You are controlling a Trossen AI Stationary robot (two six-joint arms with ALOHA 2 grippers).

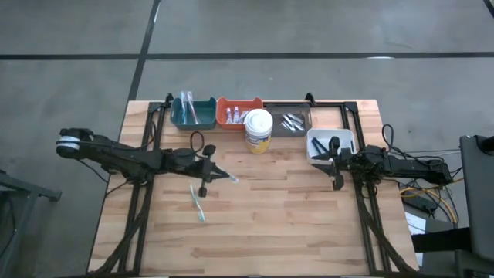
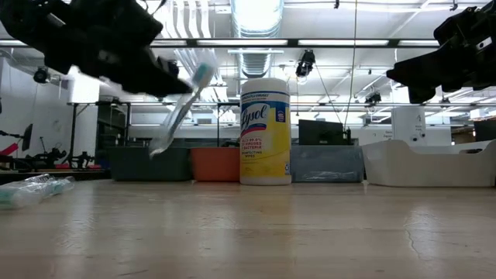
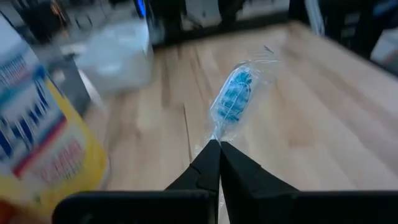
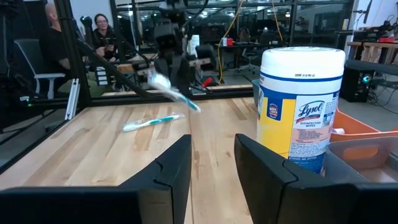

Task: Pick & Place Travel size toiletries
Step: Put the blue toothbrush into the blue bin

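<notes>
We see the left gripper (image 1: pixel 210 171) above the middle of the wooden table (image 1: pixel 293 224), its two fingers (image 3: pixel 208 165) pressed together on the stem of a wrapped toothbrush (image 3: pixel 233 99). The blue bristle head sticks out beyond the fingertips inside clear wrapping; the stem behind the pinch is hidden by the fingers. From table height the held brush (image 2: pixel 180 105) hangs tilted in the air, blurred, clear of the tabletop.

A second toothbrush (image 1: pixel 197 203), teal, lies flat on the wood just beside and below those fingers, untouched.

The right gripper (image 1: pixel 336 164) hovers at the near edge of the white bin (image 1: pixel 315 139), its fingers (image 4: pixel 171 165) standing apart with nothing between them. Beyond their tips stands the yellow wipes canister (image 4: pixel 303 102), which cuts off our view of the orange bin (image 4: pixel 367 124) behind it.

Past both pairs of fingers, along the far edge, sit the teal bin (image 1: pixel 176 116) with thin sticks standing in it, the orange bin with small tubes, and the grey bin (image 1: pixel 301 116) holding pale pieces too small for us to identify. The dark items inside the white bin are partly covered by the right gripper.
</notes>
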